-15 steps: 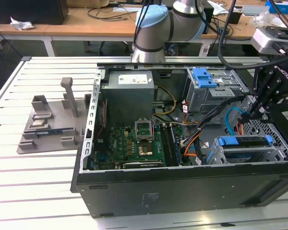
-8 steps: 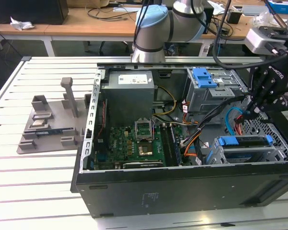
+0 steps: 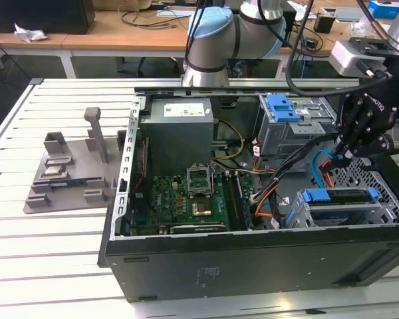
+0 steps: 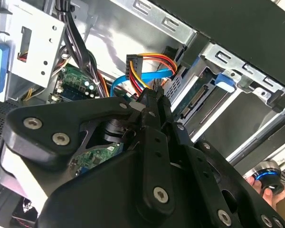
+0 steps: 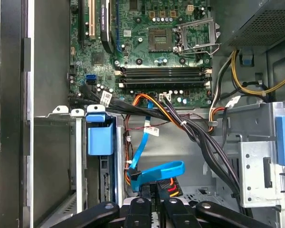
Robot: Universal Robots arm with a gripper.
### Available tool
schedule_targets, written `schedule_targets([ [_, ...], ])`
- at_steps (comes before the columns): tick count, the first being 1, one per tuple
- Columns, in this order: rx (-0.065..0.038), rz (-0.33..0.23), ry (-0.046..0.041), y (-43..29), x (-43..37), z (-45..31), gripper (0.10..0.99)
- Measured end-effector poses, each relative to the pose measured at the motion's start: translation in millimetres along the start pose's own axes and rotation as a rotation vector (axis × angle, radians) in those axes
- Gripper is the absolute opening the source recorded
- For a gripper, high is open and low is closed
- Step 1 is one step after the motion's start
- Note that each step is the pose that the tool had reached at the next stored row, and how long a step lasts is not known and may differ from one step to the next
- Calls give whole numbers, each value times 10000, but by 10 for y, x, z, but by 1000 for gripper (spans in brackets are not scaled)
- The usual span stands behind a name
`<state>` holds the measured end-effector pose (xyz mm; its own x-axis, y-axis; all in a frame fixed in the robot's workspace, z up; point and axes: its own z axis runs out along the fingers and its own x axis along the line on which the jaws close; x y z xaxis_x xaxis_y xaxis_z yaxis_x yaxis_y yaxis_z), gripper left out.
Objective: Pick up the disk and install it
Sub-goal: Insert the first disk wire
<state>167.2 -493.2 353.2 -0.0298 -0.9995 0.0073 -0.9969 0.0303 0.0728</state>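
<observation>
Pincer (image 3: 348, 154) closed on cables beside bay (image 3: 304, 214)

- One open computer case (image 3: 253, 266).
- One motherboard (image 3: 186, 199).
- One grey power supply (image 3: 181, 133).
- One robot arm (image 3: 226, 40).
- One black gripper (image 3: 346, 154).
- One grey fixture (image 3: 66, 173) beside the case.
- Two blue plastic latches in the exterior view: (image 3: 282, 106) and (image 3: 339, 195).
</observation>
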Motion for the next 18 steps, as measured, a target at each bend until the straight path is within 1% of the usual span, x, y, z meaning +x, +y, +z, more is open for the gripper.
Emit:
schedule_targets([
  [9, 0, 1, 1, 28, 39, 8, 169],
  [18, 0, 1, 1, 36, 77, 15, 169],
])
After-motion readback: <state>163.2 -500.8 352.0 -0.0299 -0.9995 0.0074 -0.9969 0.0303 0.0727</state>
